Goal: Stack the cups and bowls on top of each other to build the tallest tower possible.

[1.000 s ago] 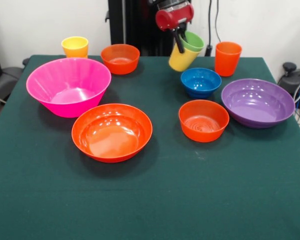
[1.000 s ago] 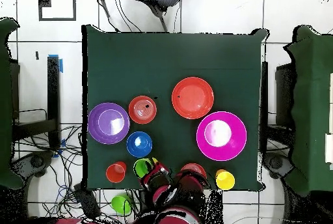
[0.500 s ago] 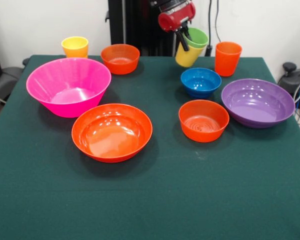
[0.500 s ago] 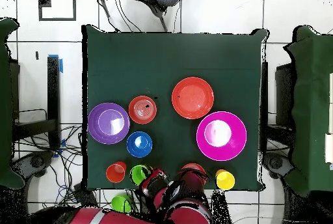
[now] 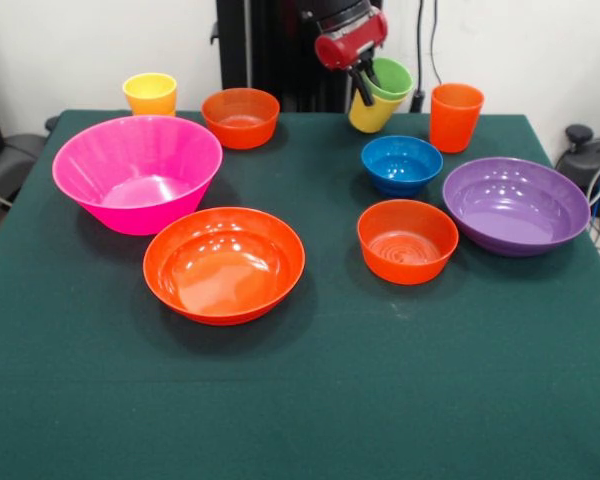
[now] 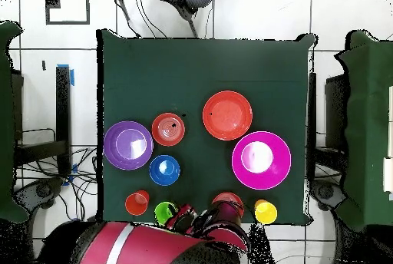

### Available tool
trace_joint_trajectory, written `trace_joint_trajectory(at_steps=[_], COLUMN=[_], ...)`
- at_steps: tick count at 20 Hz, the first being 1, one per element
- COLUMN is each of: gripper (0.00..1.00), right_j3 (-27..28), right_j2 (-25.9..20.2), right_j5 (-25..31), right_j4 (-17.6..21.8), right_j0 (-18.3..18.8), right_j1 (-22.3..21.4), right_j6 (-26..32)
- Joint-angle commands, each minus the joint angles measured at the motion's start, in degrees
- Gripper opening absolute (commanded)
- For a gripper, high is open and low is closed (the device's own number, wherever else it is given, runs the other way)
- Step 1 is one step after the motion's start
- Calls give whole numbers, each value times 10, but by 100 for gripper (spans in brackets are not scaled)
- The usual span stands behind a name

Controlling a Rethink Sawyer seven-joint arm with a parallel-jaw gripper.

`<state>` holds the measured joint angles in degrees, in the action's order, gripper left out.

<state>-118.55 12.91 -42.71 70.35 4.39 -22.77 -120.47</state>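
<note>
Red and black jaws (image 5: 364,84) at frame top pinching nested light green and yellow plastic cups (image 5: 380,96), tilted above green desk (image 5: 380,400).

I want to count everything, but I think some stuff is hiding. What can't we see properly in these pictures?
- Small orange bowl by the robot: in the overhead view the arm covers its near part.
- Yellow cup under the green cup: the overhead view shows only the green one.
- Gripper: one of its fingertips is inside the cups in the front view; the arm hides them overhead.
- Floor of the orange cup: its wall hides it in the front view.
</note>
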Motion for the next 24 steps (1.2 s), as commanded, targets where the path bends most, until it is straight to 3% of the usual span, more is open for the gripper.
trace_joint_trajectory(at_steps=[1, 9, 19, 24], gripper=[0, 0, 0, 0], right_j3=[15, 11, -10, -6], right_j2=[-66, -61, -52, -42], right_j5=[-41, -101, -129, -153], right_j4=[-39, -45, 4, -14], right_j0=[14, 21, 12, 21], right_j1=[50, 55, -20, 2], right_j6=[7, 41, -8, 55])
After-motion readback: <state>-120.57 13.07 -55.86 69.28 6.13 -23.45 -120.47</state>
